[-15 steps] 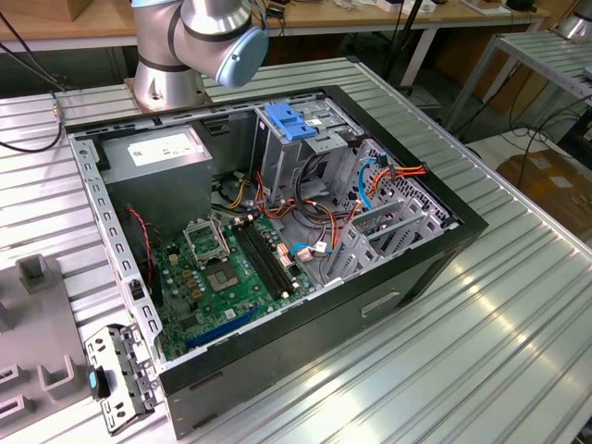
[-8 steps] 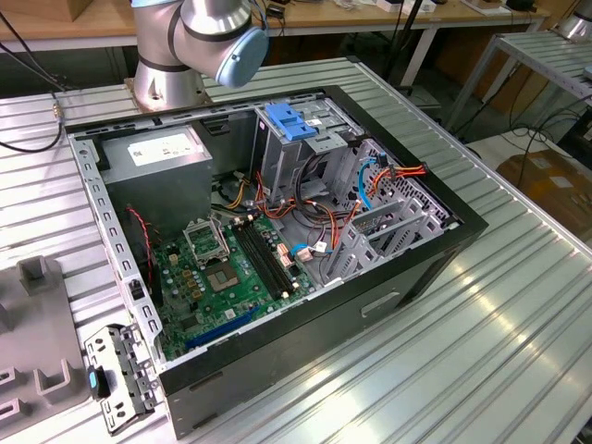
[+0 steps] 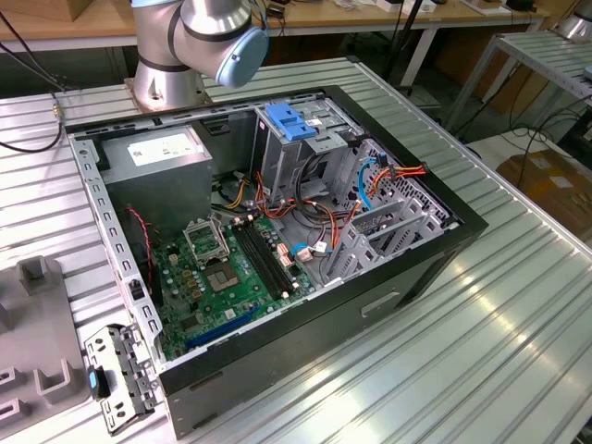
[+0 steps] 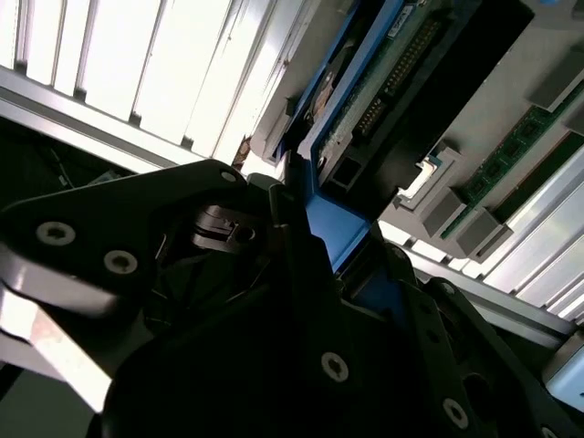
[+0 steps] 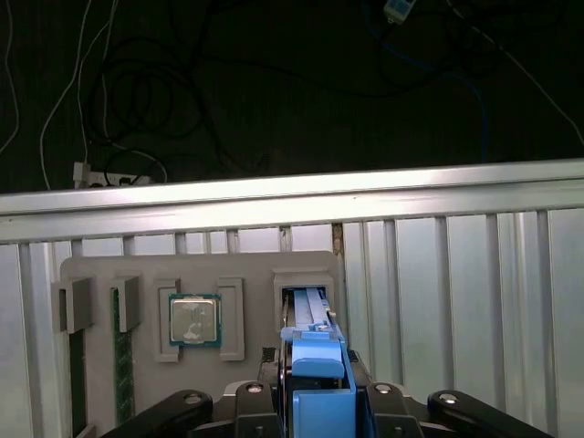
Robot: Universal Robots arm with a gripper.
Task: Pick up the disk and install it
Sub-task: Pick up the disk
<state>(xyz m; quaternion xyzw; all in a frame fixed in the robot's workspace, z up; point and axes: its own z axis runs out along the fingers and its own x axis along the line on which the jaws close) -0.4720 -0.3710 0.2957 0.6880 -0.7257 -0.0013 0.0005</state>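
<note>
2 wrist views, 1 grasp. In the first wrist view: flat black-and-silver hard disk (image 5: 312, 356) with blue rails, edge-on at grey moulded tray's (image 5: 100, 274) slot. In the second wrist view: disk's (image 4: 401, 82) connector edge, black gripper (image 4: 333, 233) fingers (image 4: 290, 228) pinched tight against blue rail. In the exterior view: open black computer case (image 3: 305, 324).

Exterior view: even, bright overhead light; mild glare on the ribbed tabletop (image 3: 499, 314). Both wrist views: tabletop overexposed, surroundings dark.
</note>
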